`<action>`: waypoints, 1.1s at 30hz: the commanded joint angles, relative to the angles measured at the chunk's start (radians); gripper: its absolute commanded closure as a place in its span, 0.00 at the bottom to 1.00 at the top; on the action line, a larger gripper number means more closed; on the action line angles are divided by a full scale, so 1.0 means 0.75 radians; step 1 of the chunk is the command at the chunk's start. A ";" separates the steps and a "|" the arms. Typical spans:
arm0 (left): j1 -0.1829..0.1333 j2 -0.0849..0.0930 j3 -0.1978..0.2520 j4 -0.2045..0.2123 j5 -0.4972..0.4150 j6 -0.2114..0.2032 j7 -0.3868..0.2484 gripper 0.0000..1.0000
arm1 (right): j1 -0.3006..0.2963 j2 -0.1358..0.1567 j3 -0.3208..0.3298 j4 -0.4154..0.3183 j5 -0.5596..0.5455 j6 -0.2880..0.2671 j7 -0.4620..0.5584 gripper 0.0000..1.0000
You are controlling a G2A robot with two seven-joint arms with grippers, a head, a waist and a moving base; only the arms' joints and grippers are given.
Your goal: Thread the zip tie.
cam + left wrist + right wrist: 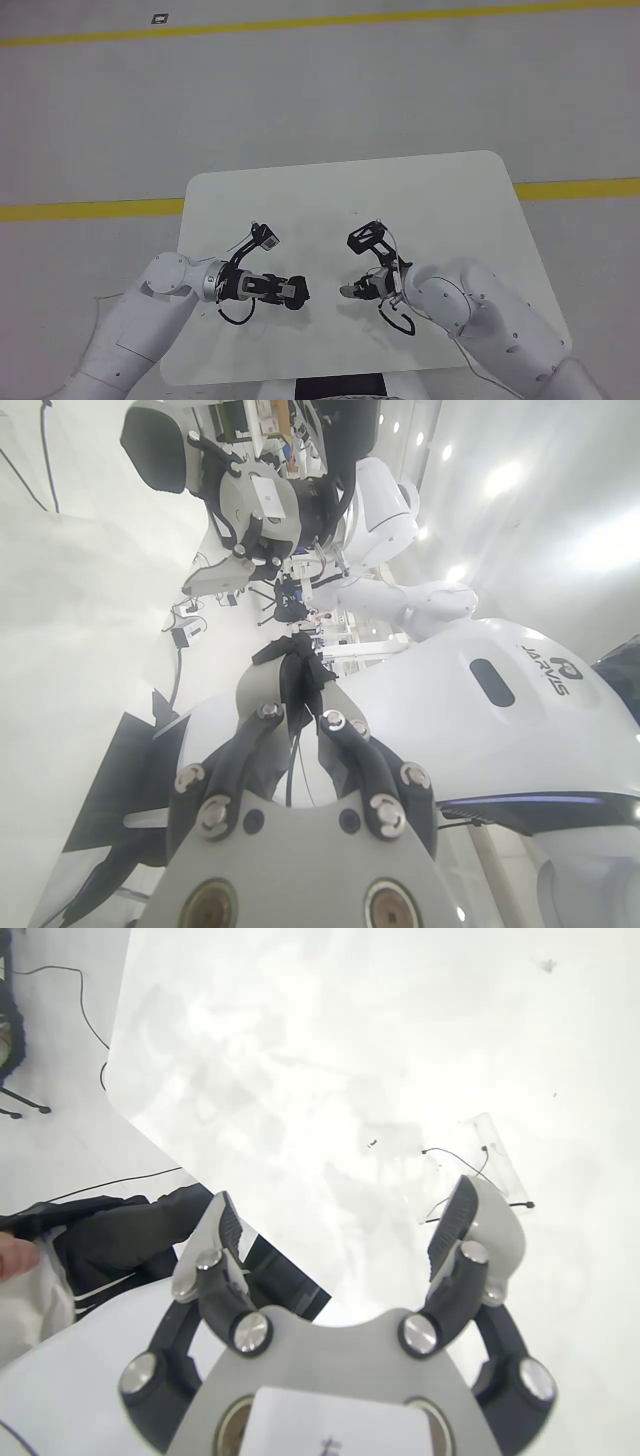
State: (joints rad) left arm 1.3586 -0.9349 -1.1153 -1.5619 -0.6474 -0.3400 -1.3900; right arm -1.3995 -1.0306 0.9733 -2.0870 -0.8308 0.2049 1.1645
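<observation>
Zip tie (291, 750): thin black strand, clamped between closed fingers of left gripper (300, 685), toward 8 o'clock of table (450, 200) in top view. Right gripper (345, 1200) at 3 o'clock of left, near, jaws spread wide, nothing held. Loose zip ties (452, 1156) on clear plastic sheet (502, 1163), just beyond right fingertip.

Zip tie (290, 770): thin black strap, bent into a narrow loop, seemingly pinched between the closed fingers of the left gripper (300, 687); further ties (452, 1156) lying loose.
</observation>
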 commanded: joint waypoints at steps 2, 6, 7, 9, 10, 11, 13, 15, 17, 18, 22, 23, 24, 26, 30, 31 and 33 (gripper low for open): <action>0.000 0.000 0.000 0.000 0.000 0.000 0.000 1.00 | -0.005 0.000 0.003 0.018 -0.019 0.020 -0.013 0.00; 0.000 0.000 0.000 0.000 0.000 0.000 0.000 1.00 | 0.030 -0.012 -0.032 0.033 -0.052 0.180 0.116 0.00; 0.000 0.000 0.000 0.000 0.000 0.000 0.000 1.00 | 0.039 -0.018 -0.038 0.050 -0.053 0.180 0.132 0.00; 0.000 0.000 0.000 0.000 0.000 0.000 0.000 1.00 | 0.048 -0.036 -0.034 0.084 -0.045 0.180 0.151 0.00; 0.000 0.000 0.000 0.000 0.000 0.000 0.000 1.00 | 0.048 -0.036 -0.034 0.084 -0.045 0.180 0.151 0.00; 0.000 0.000 0.000 0.000 0.000 0.000 0.000 1.00 | 0.048 -0.036 -0.034 0.084 -0.045 0.180 0.151 0.00; 0.000 0.000 0.000 0.000 0.000 0.000 0.000 1.00 | 0.048 -0.036 -0.034 0.084 -0.045 0.180 0.151 0.00; 0.000 0.000 0.000 0.000 0.000 0.000 0.000 1.00 | 0.048 -0.036 -0.034 0.084 -0.045 0.180 0.151 0.00; 0.000 0.000 0.000 0.000 0.000 0.000 0.000 1.00 | 0.043 -0.036 -0.036 0.088 -0.043 0.172 0.132 0.00; 0.000 0.000 0.000 0.000 0.000 0.000 0.000 1.00 | 0.039 -0.036 -0.043 0.098 -0.056 0.158 0.118 0.00; 0.000 0.000 0.000 0.000 0.000 0.000 0.000 1.00 | 0.063 -0.048 -0.085 0.141 -0.087 0.180 0.117 0.00; 0.000 0.000 0.000 0.000 0.000 0.000 0.000 1.00 | 0.073 -0.055 -0.093 0.166 -0.081 0.180 0.115 0.00; 0.000 0.000 0.000 0.000 0.000 0.000 0.000 1.00 | 0.083 -0.062 -0.098 0.195 -0.069 0.180 0.114 0.00; 0.000 0.000 0.000 0.000 0.000 0.000 0.000 1.00 | 0.107 -0.083 -0.103 0.263 -0.094 0.180 0.122 0.00; 0.000 0.000 0.000 0.000 0.000 0.000 0.000 1.00 | 0.118 -0.132 -0.068 0.333 -0.077 0.180 0.127 0.00; 0.000 0.000 0.000 0.000 0.000 0.000 0.000 1.00 | 0.114 -0.143 -0.053 0.345 -0.073 0.180 0.127 0.00; 0.000 0.000 0.000 0.000 0.000 0.000 0.000 1.00 | 0.099 -0.167 -0.010 0.357 -0.084 0.180 0.120 0.00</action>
State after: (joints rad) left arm 1.3586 -0.9349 -1.1153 -1.5619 -0.6474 -0.3400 -1.3900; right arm -1.3180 -1.1468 0.9468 -1.8221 -0.8886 0.3400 1.2583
